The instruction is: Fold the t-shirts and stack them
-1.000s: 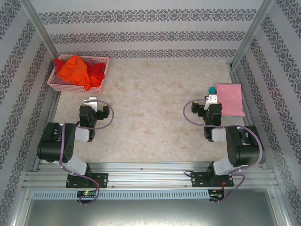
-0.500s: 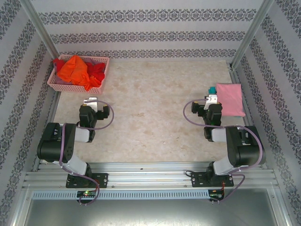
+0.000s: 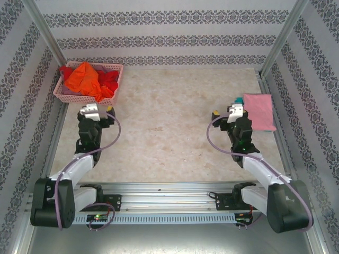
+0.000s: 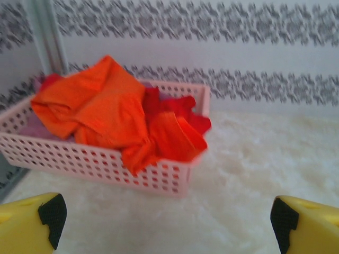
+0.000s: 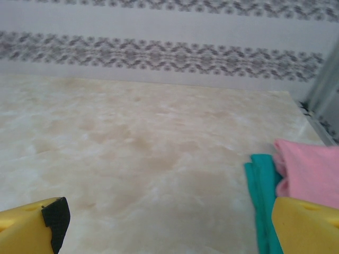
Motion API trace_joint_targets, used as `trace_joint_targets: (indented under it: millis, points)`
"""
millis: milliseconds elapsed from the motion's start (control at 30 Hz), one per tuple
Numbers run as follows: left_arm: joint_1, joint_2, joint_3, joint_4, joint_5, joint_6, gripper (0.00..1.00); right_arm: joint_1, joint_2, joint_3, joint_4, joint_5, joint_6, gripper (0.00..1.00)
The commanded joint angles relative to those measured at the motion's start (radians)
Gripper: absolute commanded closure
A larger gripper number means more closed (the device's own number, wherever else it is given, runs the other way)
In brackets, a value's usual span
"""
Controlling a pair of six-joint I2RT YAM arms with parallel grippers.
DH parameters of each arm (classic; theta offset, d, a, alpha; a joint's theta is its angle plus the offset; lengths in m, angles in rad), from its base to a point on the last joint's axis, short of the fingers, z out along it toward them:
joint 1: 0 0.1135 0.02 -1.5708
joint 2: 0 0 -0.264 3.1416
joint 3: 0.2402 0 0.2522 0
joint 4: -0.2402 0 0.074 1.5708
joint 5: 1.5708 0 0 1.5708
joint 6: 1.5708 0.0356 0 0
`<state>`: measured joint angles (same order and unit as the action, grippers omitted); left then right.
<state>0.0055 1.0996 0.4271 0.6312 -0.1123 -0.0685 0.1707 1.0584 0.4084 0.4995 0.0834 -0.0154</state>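
Two folded and stacked at right edge of table point(image 3: 169, 121): pink t-shirt point(image 3: 258, 111) over teal t-shirt point(image 5: 259, 182). Heaped in basket point(image 3: 87, 99), far left: orange t-shirt point(image 3: 83, 76). Left tool point(image 3: 99, 109) and right tool point(image 3: 226, 111) spread wide, empty. Next, likely: reach left tool into basket, pinch orange cloth.

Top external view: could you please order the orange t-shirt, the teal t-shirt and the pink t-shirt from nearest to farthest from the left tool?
From the left tool:
1. orange t-shirt, in the basket just ahead, far left.
2. teal t-shirt, far across on the right.
3. pink t-shirt, farthest right, beyond the teal edge.
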Motion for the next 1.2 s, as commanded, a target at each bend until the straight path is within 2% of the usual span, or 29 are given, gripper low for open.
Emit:
trace_joint_targets:
  millis: [0,200,400,533,700,1000,1067,1167]
  points:
    - [-0.007,-0.02,0.134,-0.285,-0.148,-0.137,0.0,0.084,-0.045,0.088,-0.158,0.03,-0.066,0.02]
    - [0.005,0.138,0.407,-0.53,-0.332,-0.311,0.0,0.291,-0.026,0.219,-0.188,0.046,-0.099,0.02]
    - [0.093,0.384,0.692,-0.697,-0.309,-0.419,0.0,0.477,0.064,0.345,-0.184,0.065,-0.125,0.02]
    - [0.154,0.597,0.984,-0.985,-0.283,-0.528,0.0,0.555,0.123,0.392,-0.162,0.089,-0.128,0.02]
    - [0.193,0.87,1.357,-1.305,-0.205,-0.593,0.0,0.594,0.174,0.406,-0.134,0.09,-0.1,0.02]
    - [0.217,1.33,2.009,-1.693,-0.089,-0.608,0.01,0.596,0.187,0.405,-0.134,0.127,-0.141,0.02]
    - [0.217,1.42,2.145,-1.75,-0.062,-0.606,0.09,0.596,0.186,0.402,-0.14,0.132,-0.151,0.02]
    - [0.218,1.476,2.22,-1.77,-0.023,-0.62,0.27,0.596,0.178,0.391,-0.147,0.137,-0.155,0.02]
